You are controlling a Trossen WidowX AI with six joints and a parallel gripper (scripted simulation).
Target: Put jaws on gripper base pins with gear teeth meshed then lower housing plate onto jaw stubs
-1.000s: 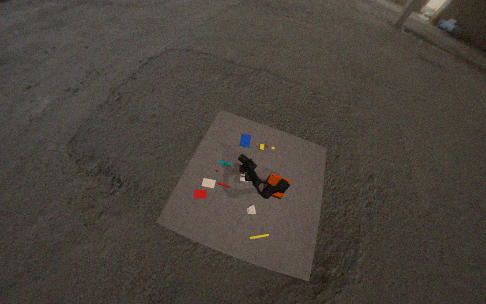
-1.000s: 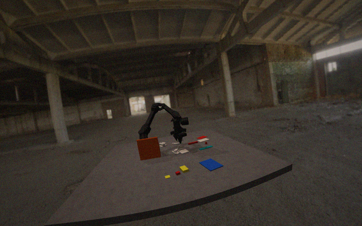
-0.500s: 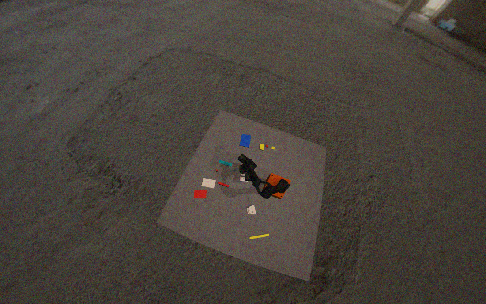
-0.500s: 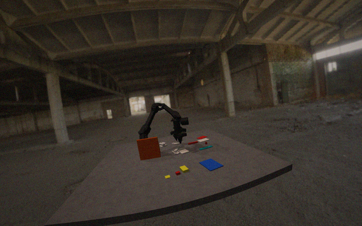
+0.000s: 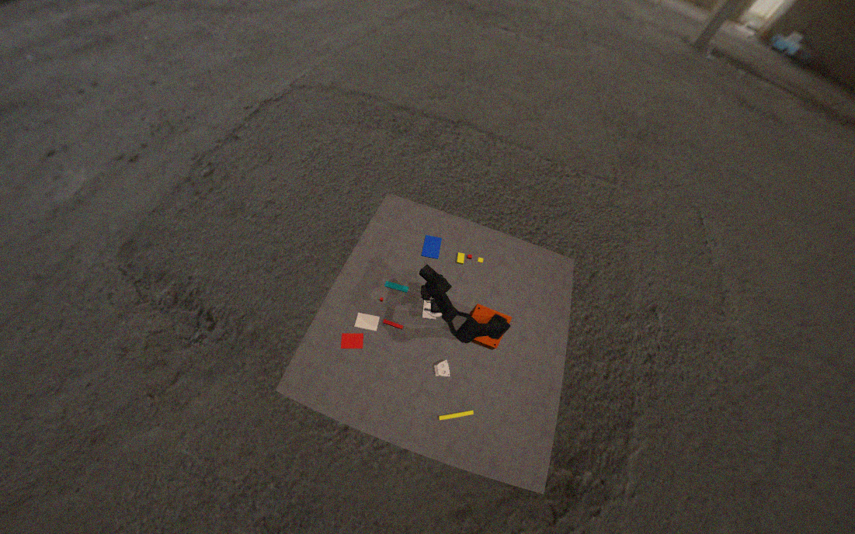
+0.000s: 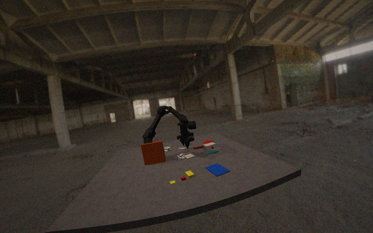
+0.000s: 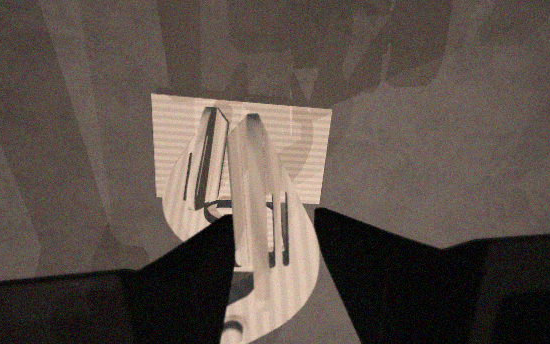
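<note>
My gripper (image 6: 186,147) (image 7: 275,221) is shut on a cream jaw (image 7: 295,285), a rounded, slotted piece with a tall ridge, held above the mat. The other cream jaw (image 7: 211,155) shows beyond it to the left in the wrist view, with its ridge close to the held jaw's ridge. A flat cream rectangle (image 7: 170,145) (image 6: 190,155) lies below and beyond them. My fingers and the jaws hide most of the gripper base, its pins and the gear teeth, so contact or mesh cannot be told. A small cream plate with round marks (image 5: 442,369) (image 6: 167,148), seemingly the housing plate, lies apart.
An orange block (image 5: 502,316) (image 6: 153,153) is by the arm's base. A teal bar (image 5: 397,286) (image 6: 212,152), red bar (image 5: 392,324), white tile (image 5: 366,321), red tile (image 5: 352,341), blue tile (image 5: 431,246), yellow block (image 5: 460,258) and yellow bar (image 5: 456,415) lie around.
</note>
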